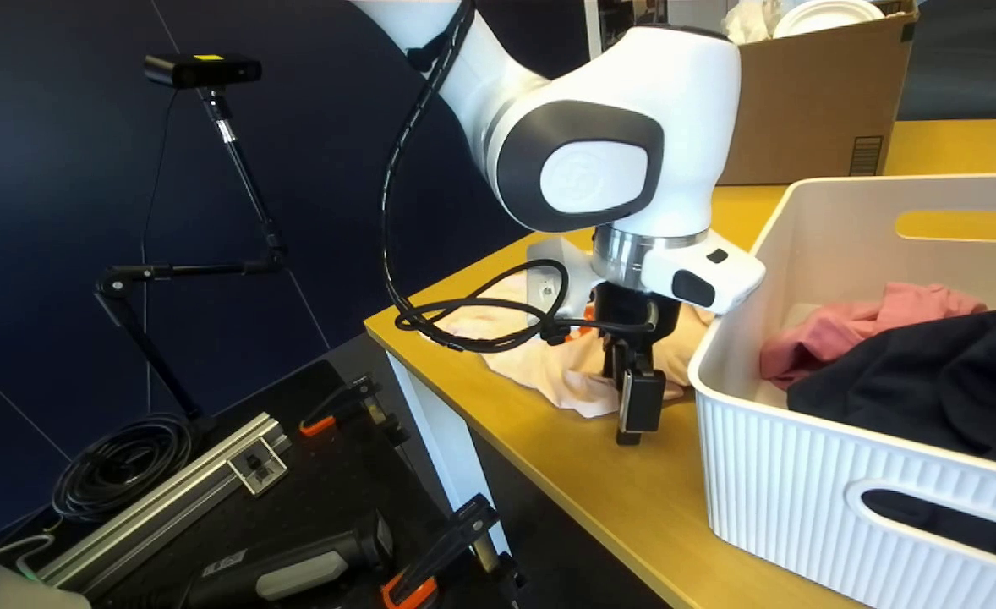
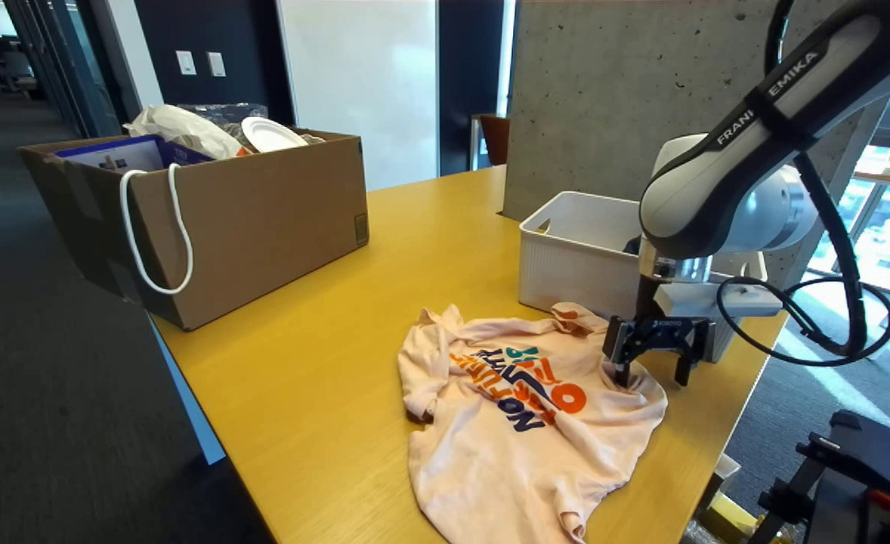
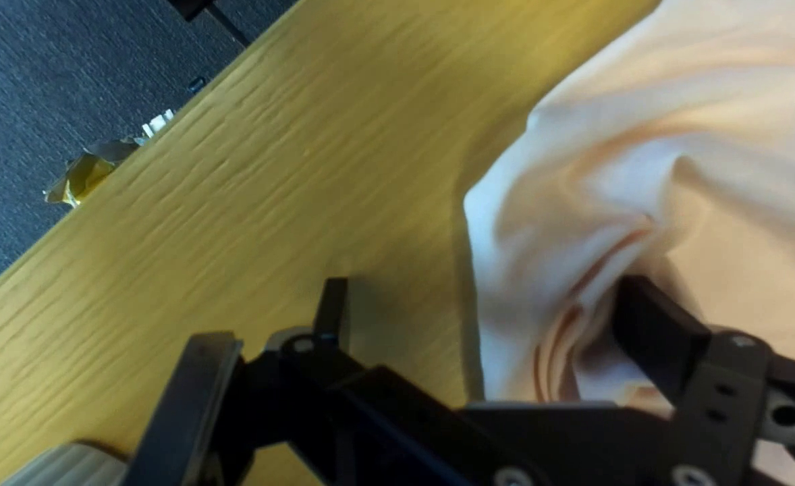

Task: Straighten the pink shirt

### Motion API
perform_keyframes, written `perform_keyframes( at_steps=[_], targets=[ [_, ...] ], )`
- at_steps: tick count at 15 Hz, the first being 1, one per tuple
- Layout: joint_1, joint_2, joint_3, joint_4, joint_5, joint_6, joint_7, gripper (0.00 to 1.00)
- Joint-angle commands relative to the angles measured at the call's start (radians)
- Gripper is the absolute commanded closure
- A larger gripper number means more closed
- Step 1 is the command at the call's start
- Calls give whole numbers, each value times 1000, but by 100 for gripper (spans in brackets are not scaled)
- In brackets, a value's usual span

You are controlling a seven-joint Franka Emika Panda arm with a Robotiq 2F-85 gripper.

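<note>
Pink and wrinkled, the shirt lies on the yellow worktop. The end effector stands spread astride the shirt's edge, near a white basket.

The pale peach shirt lies print side up on the table, spread but wrinkled, its outline uneven, some borders bunched. Orange, green and dark blue lettering covers its front. In an exterior view the shirt, partly hidden, lies near a table corner; curved creases mark its border in the wrist view.
</note>
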Motion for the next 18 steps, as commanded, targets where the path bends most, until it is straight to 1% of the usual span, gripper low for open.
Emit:
perform_keyframes(
  at_steps=[1,4,6,9,14,18],
  targets=[
    [8,-12,6,-40,-10,49,11,0],
    [17,-34,-27,-93,-27,95,38,0],
    [21,-72,-45,-163,-34,133,45,0],
    [19,-117,-60,-238,-34,196,44,0],
    [22,-225,-95,-394,-50,318,43,0],
    [15,-293,-113,-457,-64,395,34,0]
  ],
)
